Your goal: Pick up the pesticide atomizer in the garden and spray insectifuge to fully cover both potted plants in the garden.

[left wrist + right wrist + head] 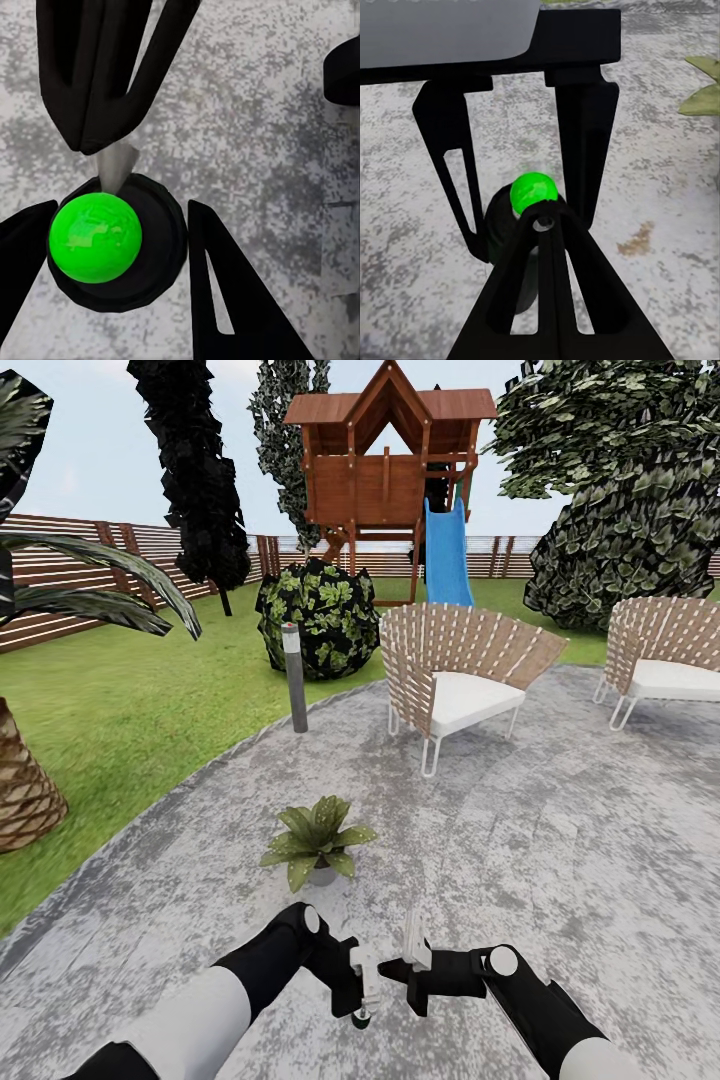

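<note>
The pesticide atomizer is a dark round body with a bright green ball on top, also seen in the right wrist view. My left gripper is shut on it, one black finger against each side. My right gripper is shut, its joined tips right beside the green ball. A pale wedge shows between those tips and the ball. In the head view both grippers, left and right, hang low over the paved patio. One potted plant stands just ahead of them.
Two slatted chairs with white cushions stand on the patio ahead and right. A grey bollard lamp and a round bush mark the lawn edge. A palm trunk is at the left, with the wooden fence and playhouse with slide beyond.
</note>
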